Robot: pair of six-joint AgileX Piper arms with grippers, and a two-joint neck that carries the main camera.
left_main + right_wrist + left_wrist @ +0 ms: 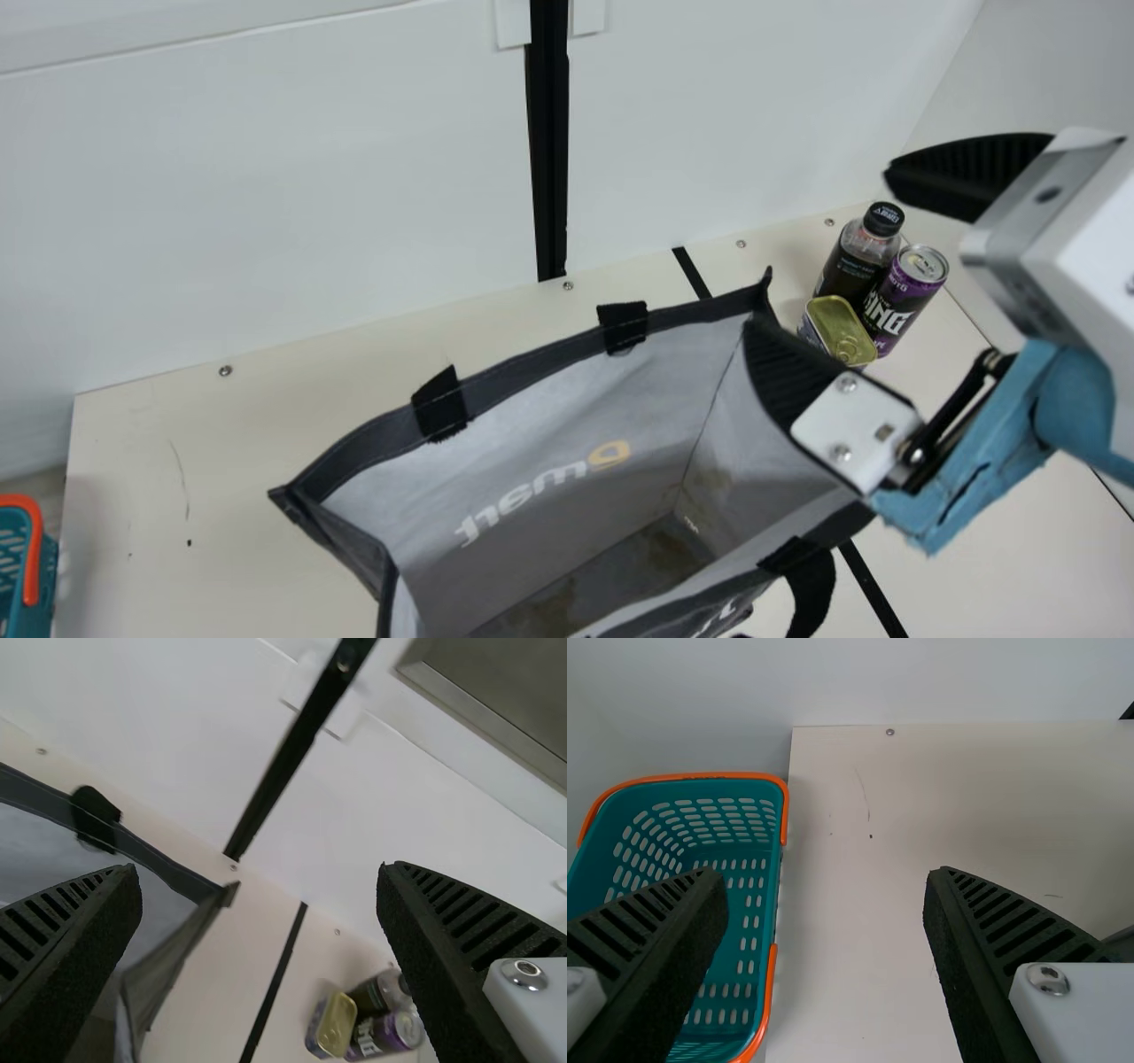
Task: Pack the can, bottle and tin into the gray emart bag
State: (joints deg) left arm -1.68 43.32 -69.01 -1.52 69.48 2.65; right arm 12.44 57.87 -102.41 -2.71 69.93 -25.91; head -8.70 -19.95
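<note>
While the gray bag [532, 416] gapes, our right gripper [819, 250] hangs spread at its right end

As we look from near to far, the bag comes first, upright on the cream table [133, 487], mouth up, with a black handle [815, 580] drooping on its near side. Inside, we see brownish patches across its floor.

To the left, beside the table's edge, we have a teal basket [771, 873] with orange handles. Our left gripper [826, 879] is held over that left part of the scene, its two fingers wide apart and nothing between them.

Our right gripper comes in from the right, also spread wide and pinching nothing. In the main view one finger overlaps the bag's right rim; whether they touch, we cannot tell.

Farther off, on the table's right, we find the three goods bunched close together, outside the bag: the tin [833, 319] nearest, the purple can [908, 297] to its right, the dark-capped bottle [850, 261] farthest. Both can and bottle stand upright.

Beyond them all we see the white wall [310, 195] and its black upright strip [549, 168].
</note>
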